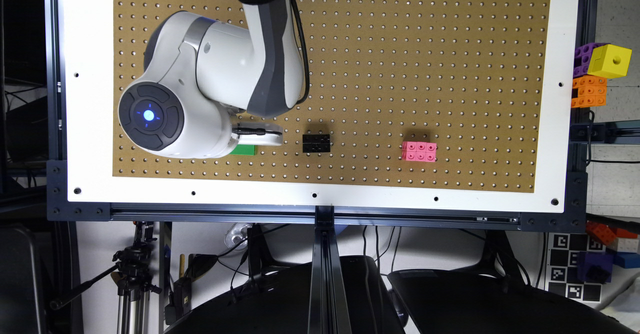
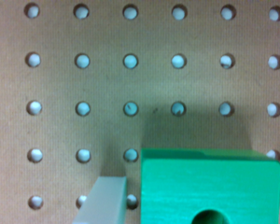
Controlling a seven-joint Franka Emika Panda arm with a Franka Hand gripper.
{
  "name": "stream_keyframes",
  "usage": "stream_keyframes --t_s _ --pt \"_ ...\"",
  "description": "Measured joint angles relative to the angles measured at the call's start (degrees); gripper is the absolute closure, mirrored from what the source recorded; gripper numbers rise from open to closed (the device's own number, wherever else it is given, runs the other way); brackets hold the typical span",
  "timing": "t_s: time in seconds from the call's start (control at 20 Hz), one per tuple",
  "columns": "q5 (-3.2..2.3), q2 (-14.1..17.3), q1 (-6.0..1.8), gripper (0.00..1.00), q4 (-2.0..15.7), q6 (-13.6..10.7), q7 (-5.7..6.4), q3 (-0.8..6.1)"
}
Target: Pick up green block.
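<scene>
1. The green block (image 2: 209,187) sits on the pegboard (image 1: 400,49), mostly tucked under the arm's wrist at the exterior view's left; only an edge shows there (image 1: 244,149).
2. Wrist view: gripper (image 2: 196,200) is spread, one pale finger (image 2: 105,198) just beside the block's side, a gap between them. The other finger is barely visible at the far side. I judge the jaws straddle the block so closing will pinch it.
3. Black studded brick (image 1: 316,143) and pink studded brick (image 1: 419,151) lie well apart, clear of the grasp.

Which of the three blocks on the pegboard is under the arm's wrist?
The green block, half hidden beneath the wrist. The black brick and the pink brick sit uncovered, farther toward the exterior view's right.
</scene>
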Motion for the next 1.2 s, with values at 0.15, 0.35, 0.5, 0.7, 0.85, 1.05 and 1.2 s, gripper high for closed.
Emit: stream_keyframes --t_s 0.15,0.35,0.5,0.7,0.85,1.05,1.2 --pt "0.0 0.47 0.07 0.0 0.79 -0.01 0.0 0.02" --pt "-0.01 0.81 0.14 0.0 1.26 -0.02 0.0 0.01" --pt "-0.01 0.77 0.13 1.0 1.27 -0.03 0.0 0.01" --pt "-0.01 0.76 0.11 1.0 1.27 -0.04 0.0 0.03" --pt "-0.01 0.71 0.11 1.0 1.26 -0.33 0.0 0.01" --pt "-0.01 0.69 0.1 1.0 1.26 -0.44 0.0 0.01" --pt "-0.01 0.65 0.1 1.0 1.26 -0.47 0.0 0.01"
